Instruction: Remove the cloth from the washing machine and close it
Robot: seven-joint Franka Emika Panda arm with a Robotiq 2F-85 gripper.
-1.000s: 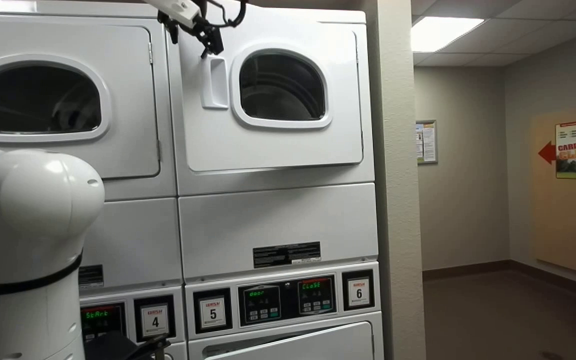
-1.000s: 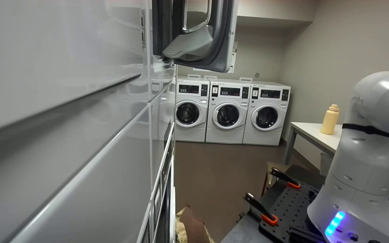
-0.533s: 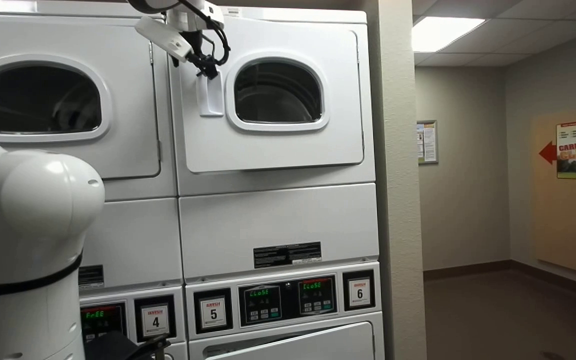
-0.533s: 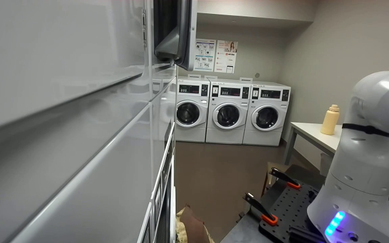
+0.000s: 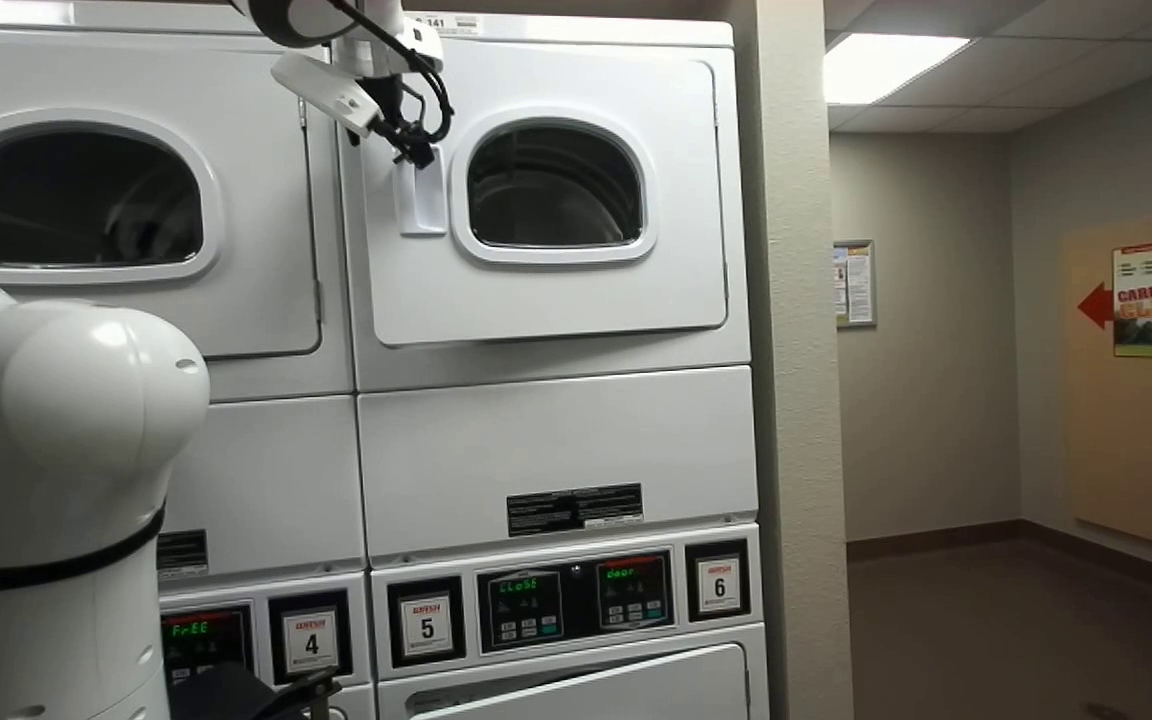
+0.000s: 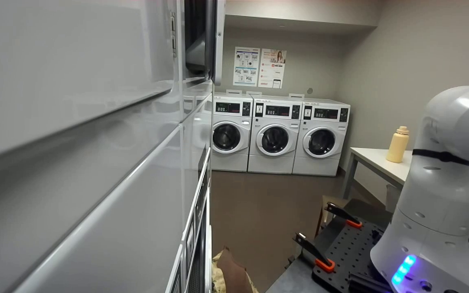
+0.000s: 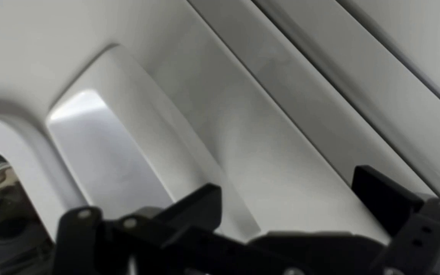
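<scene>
I record the gripper (image 7: 287, 177) with its fingers (image 7: 204, 204) spread well apart. In an exterior view it sits at the upper end of the pull handle (image 5: 421, 205) on the upper door (image 5: 546, 205). In the wrist view I see one finger overlap the handle and the other overlap the door's free edge; I cannot confirm contact.

The door stands ajar: in an exterior view its edge is out from the front of the washing machine (image 5: 556, 430), a narrow dark opening behind it. A lower door (image 5: 626, 690) shows a slanting top edge. I cannot tell where the cloth is.

On the hinge side, a wall column (image 5: 801, 400) rises just beside the machine and limits room. Off the machine front, a strip of brown floor (image 6: 263, 207) runs between it and the perforated plate (image 6: 348, 249) carrying the arm (image 6: 442, 179). Two clamps (image 6: 325, 265) project past the plate's edge into that strip. A brown and mottled item (image 6: 234, 272), nature unclear, shows low beside the machine.

Farther back, a white table (image 6: 371, 158) holds a yellow bottle (image 6: 397, 146). Beyond, three front-loading machines (image 6: 275, 134) stand side by side, two posters (image 6: 246, 67) above them.
</scene>
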